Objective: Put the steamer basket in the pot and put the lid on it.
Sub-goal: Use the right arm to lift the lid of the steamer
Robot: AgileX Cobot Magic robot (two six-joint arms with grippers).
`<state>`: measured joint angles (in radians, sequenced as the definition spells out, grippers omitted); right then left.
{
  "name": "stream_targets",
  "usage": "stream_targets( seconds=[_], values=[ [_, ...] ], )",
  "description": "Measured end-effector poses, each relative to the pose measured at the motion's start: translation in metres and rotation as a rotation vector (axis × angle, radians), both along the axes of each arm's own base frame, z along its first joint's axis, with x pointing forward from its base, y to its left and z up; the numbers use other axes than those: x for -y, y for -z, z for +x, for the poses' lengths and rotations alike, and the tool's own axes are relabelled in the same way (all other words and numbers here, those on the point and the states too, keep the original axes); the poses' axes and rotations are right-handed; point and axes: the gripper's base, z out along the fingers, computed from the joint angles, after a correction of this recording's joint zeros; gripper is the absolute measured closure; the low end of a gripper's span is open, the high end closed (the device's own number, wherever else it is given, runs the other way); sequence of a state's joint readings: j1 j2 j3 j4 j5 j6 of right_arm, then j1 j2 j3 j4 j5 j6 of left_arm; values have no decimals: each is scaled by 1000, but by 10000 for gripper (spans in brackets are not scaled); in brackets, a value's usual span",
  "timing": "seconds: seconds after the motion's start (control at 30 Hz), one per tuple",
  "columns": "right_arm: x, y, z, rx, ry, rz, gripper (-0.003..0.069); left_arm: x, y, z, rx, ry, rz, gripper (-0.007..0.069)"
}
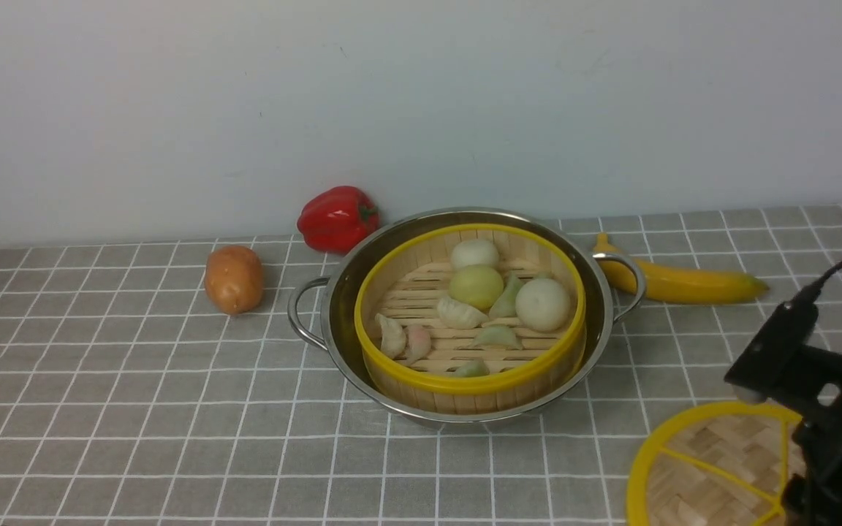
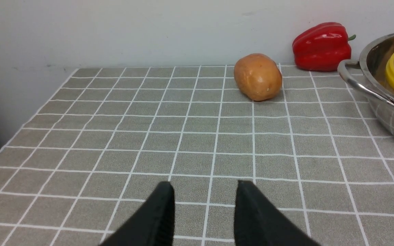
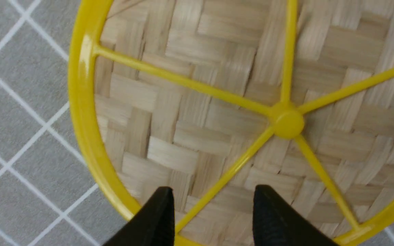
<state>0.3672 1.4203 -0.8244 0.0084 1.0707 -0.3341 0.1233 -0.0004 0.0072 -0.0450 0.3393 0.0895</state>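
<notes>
Steamer basket (image 1: 468, 381) seated inside pot (image 1: 339, 292), upright, loaded with round buns (image 1: 542, 303) and dumplings (image 1: 461, 313). Lid (image 1: 691, 467) flat on checked cloth (image 1: 136, 409) at front right, well apart from pot, not yet on the basket. Right arm (image 1: 823, 394) bent low over lid, wrist angled downward. Right gripper (image 3: 214, 218) poised over the woven face between rim and centre knob (image 3: 288, 124), jaws part open, one yellow spoke showing in the gap, nothing gripped; contact with lid not discernible. Left gripper (image 2: 205, 218) out of the front view, low over bare cloth, jaws parted, nothing between them. Potato (image 1: 233, 279) and red pepper (image 1: 337, 218) left of pot, banana (image 1: 684, 283) just behind its right handle.
</notes>
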Motion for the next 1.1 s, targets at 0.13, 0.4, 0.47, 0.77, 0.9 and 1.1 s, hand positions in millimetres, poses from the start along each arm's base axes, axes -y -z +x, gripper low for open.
stream_targets(
  seconds=[0.13,0.4,0.47,0.77,0.9,1.1],
  values=[
    [-5,-10,20,67,-18,-9,328,0,0,0,0,0,0,382],
    [-11,-3,32,-20,-6,-24,328,0,0,0,0,0,0,382],
    [-11,-1,31,-41,-3,-30,328,0,0,0,0,0,0,382],
    [-4,13,37,-89,33,-41,328,0,0,0,0,0,0,382],
    [5,17,42,-93,70,-40,328,0,0,0,0,0,0,382],
    [4,22,43,-126,71,4,328,0,0,0,0,0,0,382]
  ],
)
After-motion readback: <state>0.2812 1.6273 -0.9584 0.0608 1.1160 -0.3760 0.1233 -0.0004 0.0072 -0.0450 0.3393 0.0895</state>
